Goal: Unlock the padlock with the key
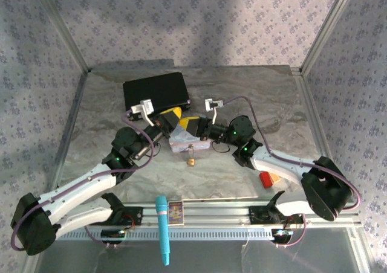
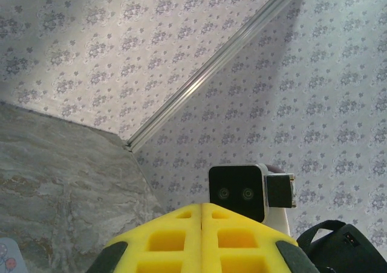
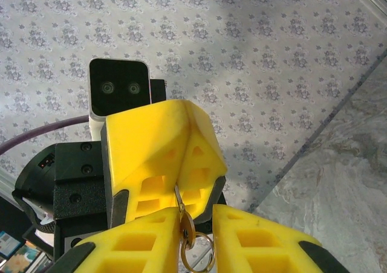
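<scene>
My left claw (image 2: 201, 215), yellow and cut with square pockets, is pressed together on the thin silvery key (image 3: 179, 199), which runs into its seam. My right claw (image 3: 196, 220) flanks the key's wire ring (image 3: 198, 258), slightly apart; whether it grips, I cannot tell. The brass padlock (image 1: 190, 162) hangs from the clasp at the front of the flat pale tin (image 1: 188, 144).

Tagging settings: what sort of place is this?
Likely a lab robot cell: floral-print walls on aluminium framing enclose a marbled table, left arm and right arm bolted at its edge.
</scene>
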`<control>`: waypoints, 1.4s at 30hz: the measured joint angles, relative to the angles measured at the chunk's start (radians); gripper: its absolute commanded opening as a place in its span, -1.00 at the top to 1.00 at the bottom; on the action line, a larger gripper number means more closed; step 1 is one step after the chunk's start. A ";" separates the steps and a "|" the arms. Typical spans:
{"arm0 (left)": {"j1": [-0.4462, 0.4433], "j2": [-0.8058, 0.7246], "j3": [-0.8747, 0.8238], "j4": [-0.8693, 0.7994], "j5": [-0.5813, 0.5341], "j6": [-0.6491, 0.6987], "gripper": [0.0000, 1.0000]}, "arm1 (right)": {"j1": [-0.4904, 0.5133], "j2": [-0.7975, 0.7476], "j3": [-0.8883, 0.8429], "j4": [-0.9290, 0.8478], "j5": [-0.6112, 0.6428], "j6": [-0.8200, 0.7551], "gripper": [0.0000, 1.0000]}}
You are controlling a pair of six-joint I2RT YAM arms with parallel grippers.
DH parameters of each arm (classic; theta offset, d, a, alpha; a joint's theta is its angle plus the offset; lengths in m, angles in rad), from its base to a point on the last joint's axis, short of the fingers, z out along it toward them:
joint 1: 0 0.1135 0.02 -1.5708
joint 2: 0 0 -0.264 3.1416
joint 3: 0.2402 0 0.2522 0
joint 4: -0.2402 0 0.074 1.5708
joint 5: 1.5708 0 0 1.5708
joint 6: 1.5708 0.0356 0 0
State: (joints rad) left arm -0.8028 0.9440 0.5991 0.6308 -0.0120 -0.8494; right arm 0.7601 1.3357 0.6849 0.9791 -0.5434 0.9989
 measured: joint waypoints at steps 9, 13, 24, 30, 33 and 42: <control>0.001 0.007 0.000 0.007 -0.008 -0.008 1.00 | -0.001 0.003 -0.004 0.023 -0.007 0.011 0.98; 0.000 0.009 0.000 -0.005 -0.007 -0.008 1.00 | -0.007 0.001 -0.021 0.033 -0.006 0.012 1.00; -0.001 -0.036 0.022 -0.228 -0.109 -0.016 -0.98 | -0.095 -0.085 -0.069 -0.169 0.013 -0.026 1.00; 0.011 -0.037 0.157 -0.563 -0.176 0.000 -0.76 | -0.105 -0.174 -0.077 -0.439 0.077 -0.119 1.00; 0.011 0.008 0.220 -0.711 -0.180 0.019 -0.83 | -0.105 -0.209 -0.077 -0.600 0.123 -0.175 1.00; -0.035 0.128 0.215 -0.916 -0.153 0.018 -1.00 | -0.127 -0.293 -0.093 -0.893 0.232 -0.246 1.00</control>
State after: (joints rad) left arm -0.8379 1.0718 0.8139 -0.2848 -0.1654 -0.8314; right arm 0.6327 1.0424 0.5919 0.0856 -0.3111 0.7532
